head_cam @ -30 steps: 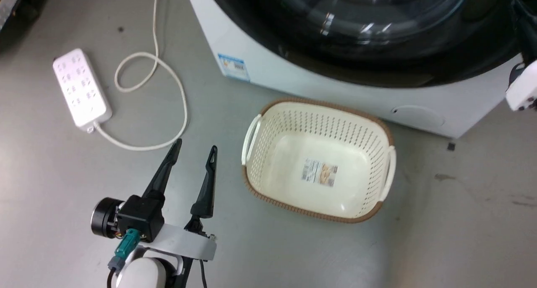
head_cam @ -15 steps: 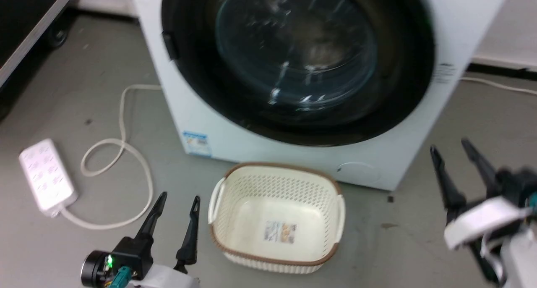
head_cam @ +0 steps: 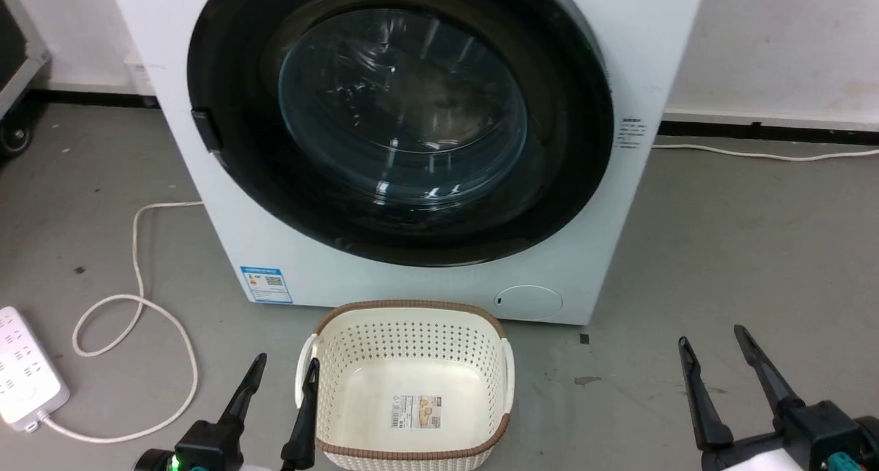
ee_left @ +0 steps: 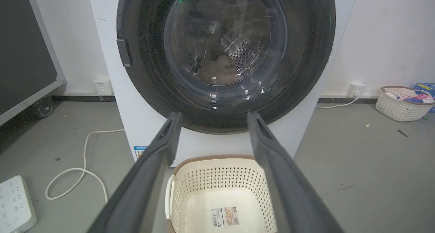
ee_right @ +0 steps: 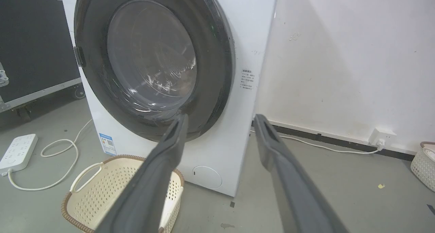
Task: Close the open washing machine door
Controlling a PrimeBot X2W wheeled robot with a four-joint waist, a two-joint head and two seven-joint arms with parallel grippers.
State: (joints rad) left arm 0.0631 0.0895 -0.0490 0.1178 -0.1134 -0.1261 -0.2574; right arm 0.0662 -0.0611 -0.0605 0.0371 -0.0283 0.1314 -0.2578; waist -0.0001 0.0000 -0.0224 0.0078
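The washing machine (head_cam: pixel 384 285) is a white front-loader standing in the middle of the head view. Its door (head_cam: pixel 402 107), a wide glossy black rim around a bulging glass window, lies flat against the front; in the right wrist view the door (ee_right: pixel 153 63) also sits flush. My left gripper (head_cam: pixel 287 360) is open at the lower left, well above the floor and well short of the machine. My right gripper (head_cam: pixel 710 334) is open at the lower right, also clear of the door. Nothing is between the fingers of the left gripper (ee_left: pixel 214 114) or the right gripper (ee_right: pixel 221 115).
A cream perforated basket (head_cam: pixel 412 318) sits on the floor right in front of the machine, between my grippers. A white power strip (head_cam: pixel 24 378) and its looped cord (head_cam: pixel 137 299) lie at the left. A wheeled black case (ee_left: pixel 27 56) stands left; another basket (ee_left: pixel 401 107) stands far right.
The head camera has lifted and drawn back, so more of the machine front now shows. My right gripper has come away from the door's right edge to the lower right, fingers apart.
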